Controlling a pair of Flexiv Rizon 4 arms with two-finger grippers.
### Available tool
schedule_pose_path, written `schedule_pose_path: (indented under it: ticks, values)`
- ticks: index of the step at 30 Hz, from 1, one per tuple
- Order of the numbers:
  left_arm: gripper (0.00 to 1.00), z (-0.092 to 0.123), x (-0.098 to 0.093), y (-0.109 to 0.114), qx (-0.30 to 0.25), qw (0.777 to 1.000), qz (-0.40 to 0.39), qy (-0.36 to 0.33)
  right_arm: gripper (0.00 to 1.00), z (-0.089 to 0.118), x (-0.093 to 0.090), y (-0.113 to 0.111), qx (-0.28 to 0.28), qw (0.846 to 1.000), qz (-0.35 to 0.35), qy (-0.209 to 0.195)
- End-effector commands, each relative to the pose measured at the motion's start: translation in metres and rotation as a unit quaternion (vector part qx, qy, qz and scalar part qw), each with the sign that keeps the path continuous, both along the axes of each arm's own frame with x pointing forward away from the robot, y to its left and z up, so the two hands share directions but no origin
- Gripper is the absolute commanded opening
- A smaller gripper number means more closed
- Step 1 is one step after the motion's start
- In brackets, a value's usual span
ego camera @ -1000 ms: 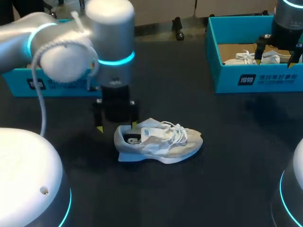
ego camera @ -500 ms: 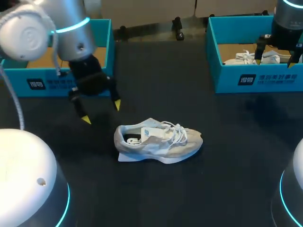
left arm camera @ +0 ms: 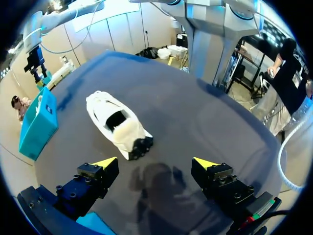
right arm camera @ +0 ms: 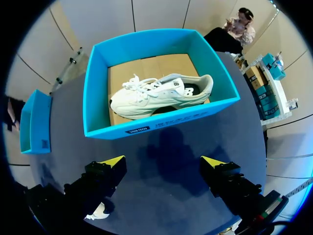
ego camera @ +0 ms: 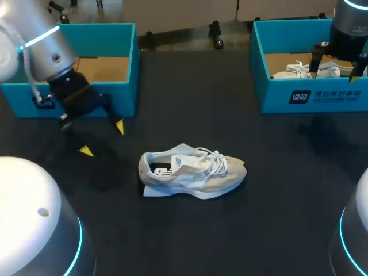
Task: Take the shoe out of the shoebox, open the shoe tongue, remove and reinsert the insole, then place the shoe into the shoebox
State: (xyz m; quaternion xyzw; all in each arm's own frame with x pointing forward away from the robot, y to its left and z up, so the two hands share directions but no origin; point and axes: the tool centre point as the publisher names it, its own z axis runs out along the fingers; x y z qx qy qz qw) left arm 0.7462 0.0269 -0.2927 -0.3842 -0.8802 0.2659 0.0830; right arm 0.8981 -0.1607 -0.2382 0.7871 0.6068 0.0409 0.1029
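Your shoe [ego camera: 192,175] sat upright on the bench [ego camera: 190,109]. Your left claw [ego camera: 103,138] and right claw [right arm camera: 163,161] both gaped wide, empty. Likely the tongue-and-insole step; next you needed a grip on the shoe.

— What sits on the dark table [ego camera: 190,230]?
— One pale shoe [ego camera: 192,171], on its sole near the middle (toe toward the right).
— And behind?
— A left shoebox [ego camera: 127,75] and a right shoebox [ego camera: 276,95], both teal, well apart.

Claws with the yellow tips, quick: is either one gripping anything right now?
Left yellow-tipped claw: open, holding nothing.
Right yellow-tipped claw: open, holding nothing.
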Motion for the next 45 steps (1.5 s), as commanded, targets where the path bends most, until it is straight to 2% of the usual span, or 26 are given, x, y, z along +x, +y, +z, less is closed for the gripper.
schedule_pose_path:
  ticks: [1, 15, 17, 25, 31, 40, 45]
  values:
    - [1.00, -0.002, -0.004, 0.003, -0.005, 1.000, 0.005, -0.009, 1.00, 0.000, -0.001, 0.000, 0.000, 1.000, 0.000, -0.002]
    - [1.00, -0.002, -0.004, 0.003, -0.005, 1.000, 0.005, -0.009, 1.00, 0.000, -0.001, 0.000, 0.000, 1.000, 0.000, -0.002]
    - [1.00, -0.001, -0.008, -0.002, -0.018, 0.998, 0.037, 0.036, 1.00, 0.000, -0.001, 0.000, 0.000, 1.000, 0.000, -0.002]
    - [1.00, -0.015, -0.008, -0.009, -0.026, 0.990, 0.106, 0.089, 1.00, 0.000, -0.001, 0.000, 0.000, 1.000, 0.000, -0.002]
    - [1.00, -0.031, -0.003, -0.026, -0.052, 0.977, 0.172, 0.119, 1.00, 0.000, -0.001, 0.000, 0.000, 1.000, 0.000, -0.002]
    - [1.00, -0.042, 0.006, -0.020, -0.108, 0.952, 0.240, 0.154, 1.00, 0.000, -0.001, 0.000, 0.000, 1.000, 0.000, -0.002]
    - [1.00, -0.048, 0.010, -0.020, -0.115, 0.951, 0.240, 0.158, 1.00, 0.000, -0.001, 0.000, 0.000, 1.000, 0.000, -0.002]
